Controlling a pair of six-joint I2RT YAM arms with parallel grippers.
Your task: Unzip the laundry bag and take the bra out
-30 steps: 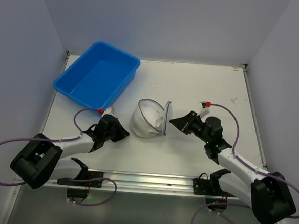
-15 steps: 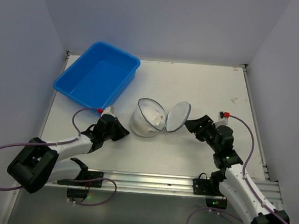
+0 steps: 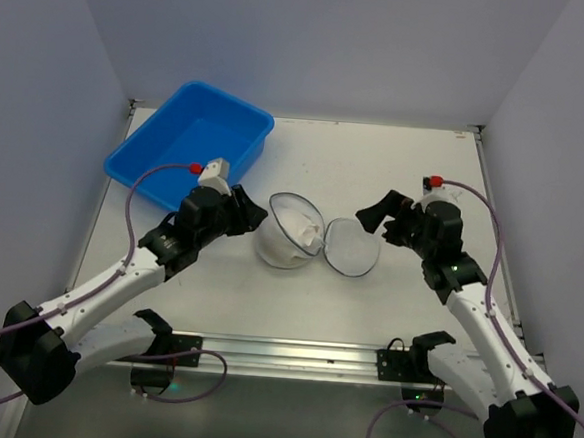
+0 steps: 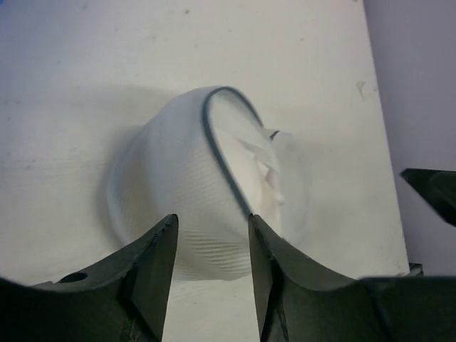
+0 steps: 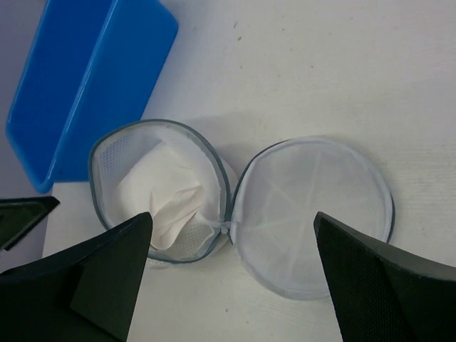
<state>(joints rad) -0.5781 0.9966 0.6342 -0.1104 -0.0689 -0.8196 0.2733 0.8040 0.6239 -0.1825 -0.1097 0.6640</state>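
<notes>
Two open jaws over white table (image 3: 396,166), right wide, left seemingly narrower; pale walls (image 3: 314,40) around.

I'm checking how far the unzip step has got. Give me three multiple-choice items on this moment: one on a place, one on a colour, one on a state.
1. Where is the round lid of the laundry bag?
A) zipped shut on the bag
B) flat on the table beside the bag, on the right arm's side
C) standing upright on its edge

2. What colour is the cloth showing inside the bag?
A) white
B) black
C) red

3. How is the right gripper?
A) shut on the lid
B) shut on the cloth
C) open, holding nothing

Answers:
1 B: the lid lies folded open next to the bag, joined to it at one spot on the rim.
2 A: white folds fill the open mouth.
3 C: its fingers stand wide apart with nothing between them.
</notes>
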